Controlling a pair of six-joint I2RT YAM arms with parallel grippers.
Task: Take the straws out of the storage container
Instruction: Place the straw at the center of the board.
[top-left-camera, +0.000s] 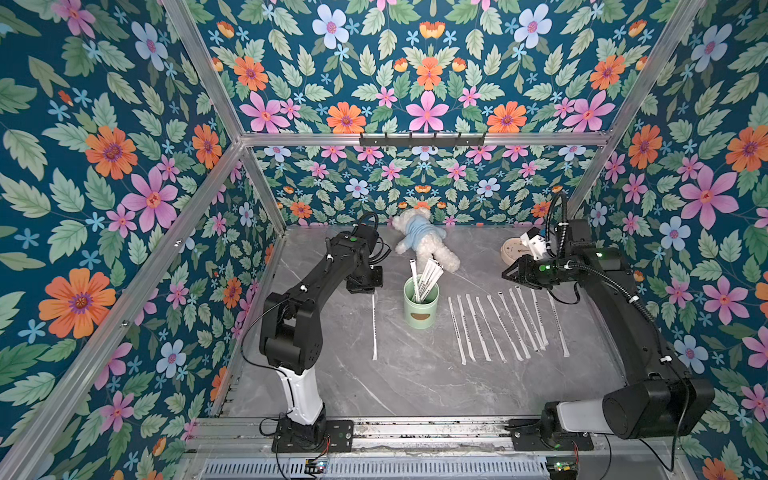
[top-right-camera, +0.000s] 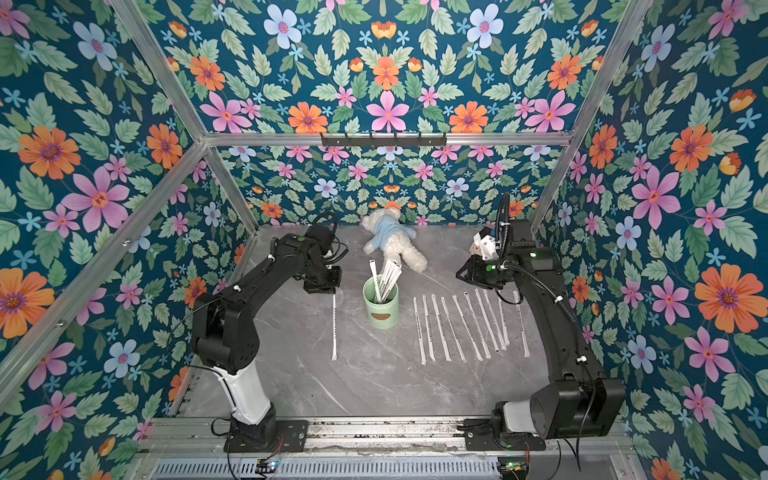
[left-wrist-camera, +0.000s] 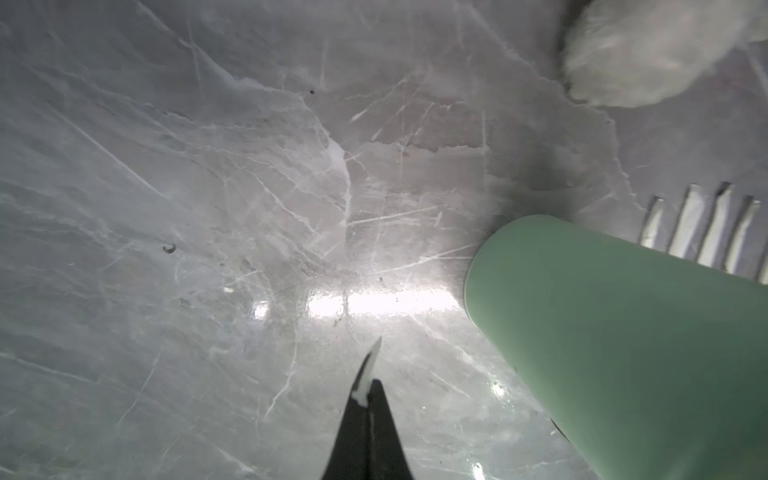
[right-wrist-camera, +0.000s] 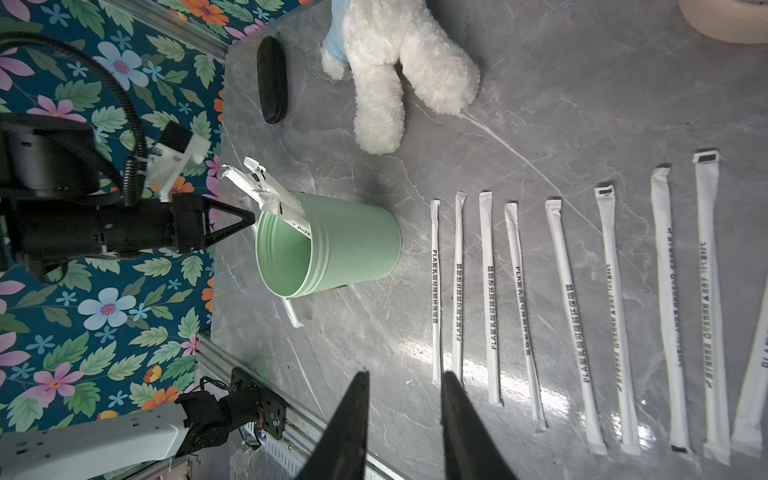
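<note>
Just right of the left gripper (left-wrist-camera: 368, 388), pinching one straw (top-left-camera: 374, 328), more straws (top-left-camera: 427, 276) stand in the cup (top-left-camera: 421, 311); right gripper (right-wrist-camera: 405, 378) hangs open.

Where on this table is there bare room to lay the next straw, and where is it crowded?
The front of the table is bare, up to the cup and the near ends of the laid-out straws. Right of the cup that row crowds it; the teddy and clock take the back.

bare front tabletop (top-left-camera: 415, 386), plush bear (top-left-camera: 424, 245) crowding behind cup (top-left-camera: 421, 311)
</note>
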